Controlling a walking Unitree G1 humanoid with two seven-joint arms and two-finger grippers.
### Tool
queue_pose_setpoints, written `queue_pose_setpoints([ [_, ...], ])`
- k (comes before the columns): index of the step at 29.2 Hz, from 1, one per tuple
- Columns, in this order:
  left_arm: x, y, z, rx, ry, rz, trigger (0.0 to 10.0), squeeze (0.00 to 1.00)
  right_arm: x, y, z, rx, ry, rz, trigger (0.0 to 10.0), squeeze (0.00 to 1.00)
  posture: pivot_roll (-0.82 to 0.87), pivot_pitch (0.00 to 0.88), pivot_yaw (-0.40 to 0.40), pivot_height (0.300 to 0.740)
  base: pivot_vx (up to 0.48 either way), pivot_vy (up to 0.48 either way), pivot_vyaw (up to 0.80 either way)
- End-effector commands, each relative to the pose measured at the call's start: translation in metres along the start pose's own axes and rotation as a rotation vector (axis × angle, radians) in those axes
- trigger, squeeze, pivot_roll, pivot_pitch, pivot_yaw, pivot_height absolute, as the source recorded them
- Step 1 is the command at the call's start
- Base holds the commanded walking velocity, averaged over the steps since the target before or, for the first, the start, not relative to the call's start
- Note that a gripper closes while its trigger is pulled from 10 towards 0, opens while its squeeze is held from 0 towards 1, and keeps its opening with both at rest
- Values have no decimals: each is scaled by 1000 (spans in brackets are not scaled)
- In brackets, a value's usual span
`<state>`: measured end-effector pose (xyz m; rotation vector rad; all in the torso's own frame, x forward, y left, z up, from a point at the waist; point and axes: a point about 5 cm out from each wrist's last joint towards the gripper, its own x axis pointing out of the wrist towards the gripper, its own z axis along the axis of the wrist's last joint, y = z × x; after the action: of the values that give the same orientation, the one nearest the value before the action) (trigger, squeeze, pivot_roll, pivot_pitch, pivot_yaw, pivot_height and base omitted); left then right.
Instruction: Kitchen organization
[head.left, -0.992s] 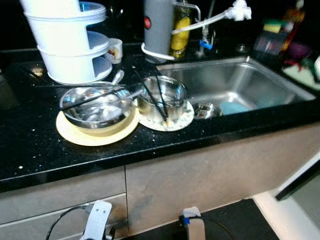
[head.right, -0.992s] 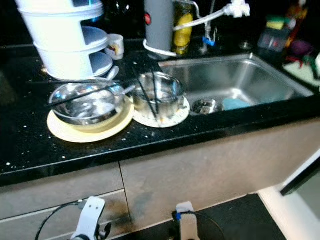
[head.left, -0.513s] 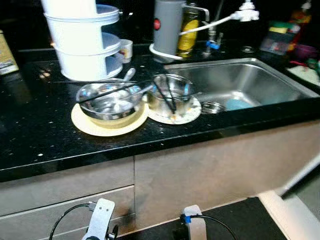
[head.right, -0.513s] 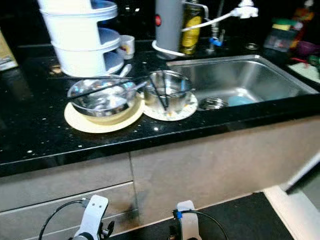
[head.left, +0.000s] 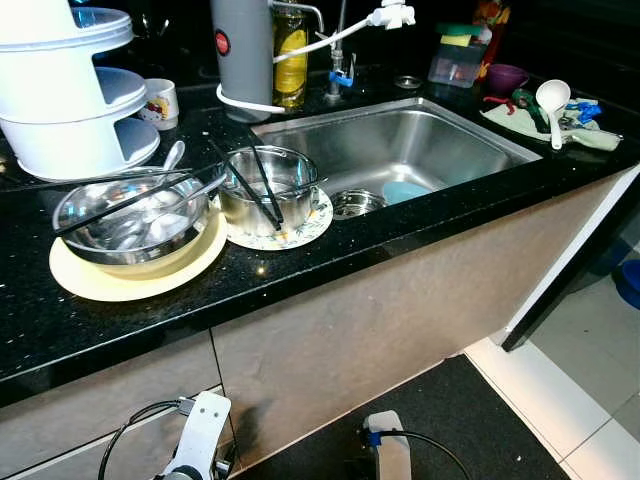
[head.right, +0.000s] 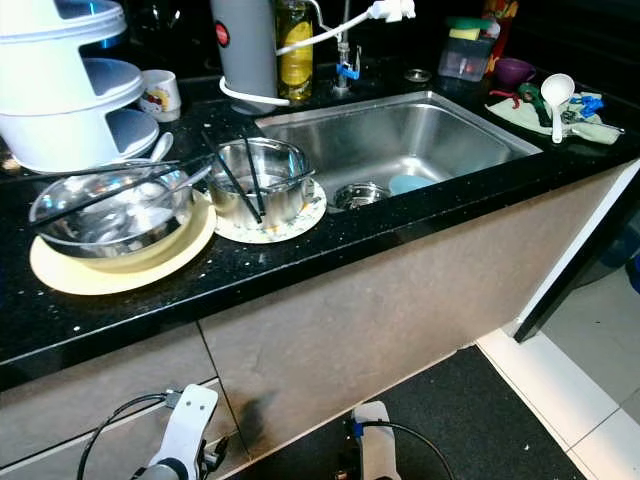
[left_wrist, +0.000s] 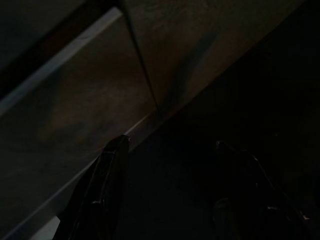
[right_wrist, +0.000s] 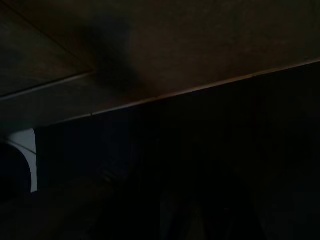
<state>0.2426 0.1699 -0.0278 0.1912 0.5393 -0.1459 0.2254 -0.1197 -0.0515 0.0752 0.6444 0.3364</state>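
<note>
A wide steel bowl sat on a pale yellow plate on the black counter, up and ahead of the left gripper hanging low by the cabinet front. Black chopsticks lay across its rim. Just beside it, nearer the sink, a smaller steel pot stood on a patterned plate, with a second pair of black chopsticks leaning in it.

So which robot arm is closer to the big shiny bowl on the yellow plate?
Left. The left gripper hangs low by the cabinet, almost below the big shiny bowl on the yellow plate. The right gripper hangs low too, but farther along, nearer the sink.
</note>
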Motion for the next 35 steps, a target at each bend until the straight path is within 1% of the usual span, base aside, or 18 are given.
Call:
queue_pose_setpoints([
  [1, -2, -1, -8, -2, 31, 14, 10000, 0, -3, -3, -6, -5, 19, -8, 10000, 0, -26, 157, -45, 740, 0, 0, 0],
  [4, -2, 0, -8, -10, 30, 25, 10000, 0, -3, -3, -6, -5, 19, -8, 10000, 0, -26, 157, -45, 740, 0, 0, 0],
  [7, -2, 3, -8, 23, 28, 45, 10000, 0, -3, -3, -6, -5, 18, -7, 10000, 0, -26, 156, -46, 740, 0, 0, 0],
  [9, -2, 5, -8, 29, 27, 54, 10000, 0, -3, -3, -6, -5, 17, -6, 10000, 0, -26, 156, -46, 740, 0, 0, 0],
  [19, -6, 17, -8, -11, -9, 143, 10000, 0, -2, -2, -3, -22, 12, 8, 10000, 0, -26, 156, -45, 740, 0, 0, 0],
  [23, -7, 17, -9, -14, -9, 140, 10000, 0, -1, -2, -3, -27, 18, 11, 10000, 0, -26, 156, -45, 740, 0, 0, 0],
  [26, -7, 15, -9, -18, -10, 131, 10000, 0, -1, 2, -4, -54, 29, 64, 10000, 0, -19, 158, -50, 740, 0, 0, 0],
  [29, -7, 13, -10, -20, -9, 124, 10000, 0, -1, 4, -4, -75, 30, 75, 10000, 0, -21, 157, -47, 740, 0, 0, 800],
  [35, -6, 12, -9, -19, -14, 123, 10000, 0, -1, 6, -5, -74, 30, 86, 10000, 0, -19, 159, -47, 740, 0, 0, 800],
])
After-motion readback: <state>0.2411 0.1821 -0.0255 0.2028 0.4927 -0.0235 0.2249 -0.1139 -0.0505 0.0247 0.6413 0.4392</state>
